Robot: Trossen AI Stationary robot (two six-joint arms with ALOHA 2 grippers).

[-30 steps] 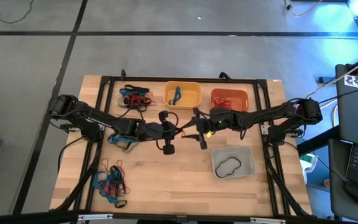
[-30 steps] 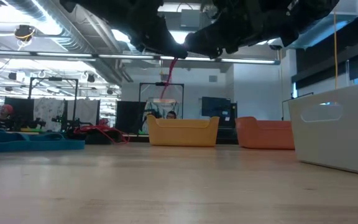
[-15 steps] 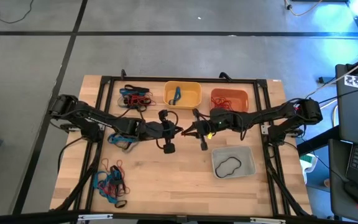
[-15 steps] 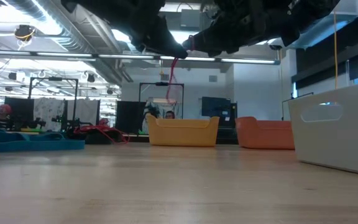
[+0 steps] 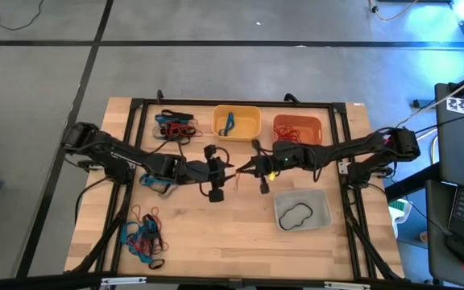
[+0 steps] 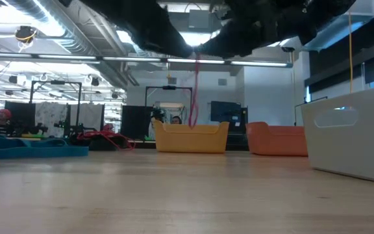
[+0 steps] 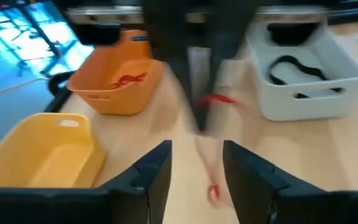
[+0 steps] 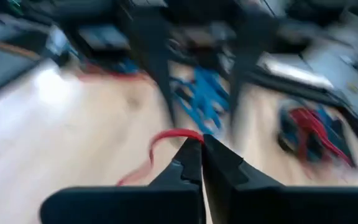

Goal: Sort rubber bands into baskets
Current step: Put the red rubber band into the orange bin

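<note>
Above mid-table, right hand (image 8: 199,146) pinching red band (image 8: 166,138).

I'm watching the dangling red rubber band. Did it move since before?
Yes. In the low view the red rubber band now hangs further right, above the yellow basket instead of over its left end.

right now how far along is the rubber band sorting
Partly done: the yellow plastic basket holds a blue band, the orange basket red ones, the pale grey translucent basket a black one. In hand: the right gripper is shut on a thin red rubber band, facing the open left gripper. Left: three mixed piles.
</note>
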